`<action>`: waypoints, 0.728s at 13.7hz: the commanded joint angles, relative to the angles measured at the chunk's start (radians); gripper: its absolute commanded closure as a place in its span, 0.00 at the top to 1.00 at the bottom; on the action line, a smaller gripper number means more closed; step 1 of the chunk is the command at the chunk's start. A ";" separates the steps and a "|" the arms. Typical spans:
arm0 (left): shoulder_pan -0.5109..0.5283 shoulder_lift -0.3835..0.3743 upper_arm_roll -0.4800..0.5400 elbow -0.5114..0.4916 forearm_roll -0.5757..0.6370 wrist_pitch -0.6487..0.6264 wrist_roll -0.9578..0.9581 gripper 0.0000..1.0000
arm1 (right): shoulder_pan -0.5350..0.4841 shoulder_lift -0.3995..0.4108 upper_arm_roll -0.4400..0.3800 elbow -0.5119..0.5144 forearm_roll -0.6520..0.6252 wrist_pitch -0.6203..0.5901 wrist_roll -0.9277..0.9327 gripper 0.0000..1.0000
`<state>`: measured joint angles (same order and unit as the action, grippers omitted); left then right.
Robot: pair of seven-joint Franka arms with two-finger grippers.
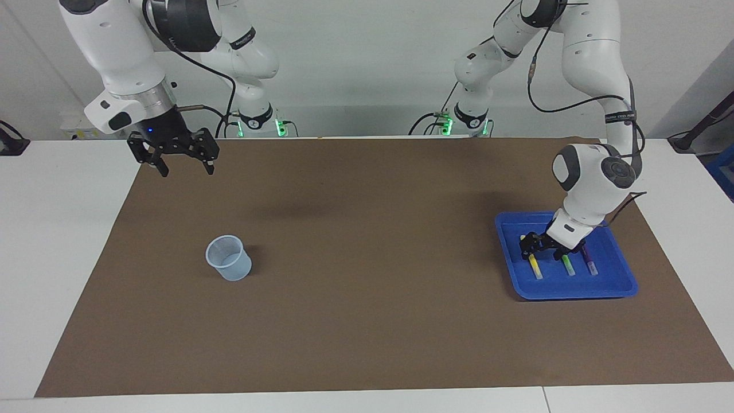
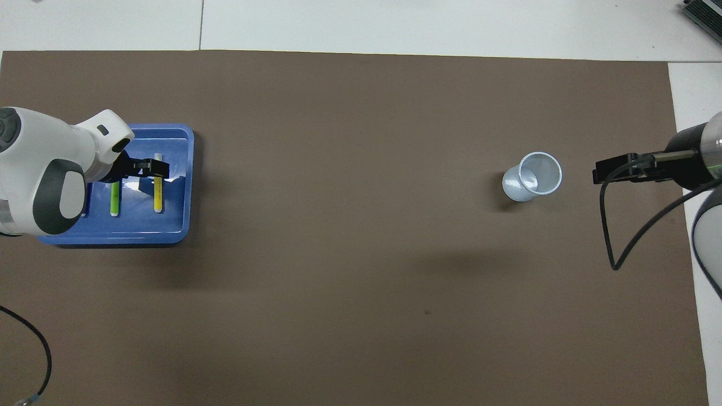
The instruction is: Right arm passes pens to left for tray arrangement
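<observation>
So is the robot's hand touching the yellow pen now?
Cannot tell. In the facing view the open left gripper sits right at the yellow pen's upper end; no gap or contact shows plainly.

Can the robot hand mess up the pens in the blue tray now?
Maybe. The left gripper hangs low in the tray, its open fingers just over the yellow pen with the green pen close beside. A sideways move could knock either out of line, perhaps into the purple pen. The right gripper waits over the mat, away from the cup.
</observation>
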<state>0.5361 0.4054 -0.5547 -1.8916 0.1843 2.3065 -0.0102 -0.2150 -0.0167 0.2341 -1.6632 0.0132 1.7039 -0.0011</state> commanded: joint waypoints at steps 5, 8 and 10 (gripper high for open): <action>-0.008 -0.069 -0.026 0.104 0.007 -0.175 -0.001 0.99 | -0.006 -0.022 0.004 -0.021 0.001 -0.007 -0.017 1.00; -0.012 -0.083 -0.062 0.205 0.006 -0.323 -0.005 0.99 | -0.006 -0.020 0.004 -0.020 0.001 -0.006 -0.017 1.00; -0.015 -0.103 -0.076 0.242 0.006 -0.377 -0.005 1.00 | -0.006 -0.022 0.004 -0.020 0.001 -0.007 -0.017 1.00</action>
<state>0.5296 0.3189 -0.6244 -1.6857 0.1841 1.9908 -0.0114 -0.2150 -0.0167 0.2344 -1.6638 0.0132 1.7039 -0.0011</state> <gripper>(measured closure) 0.000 0.000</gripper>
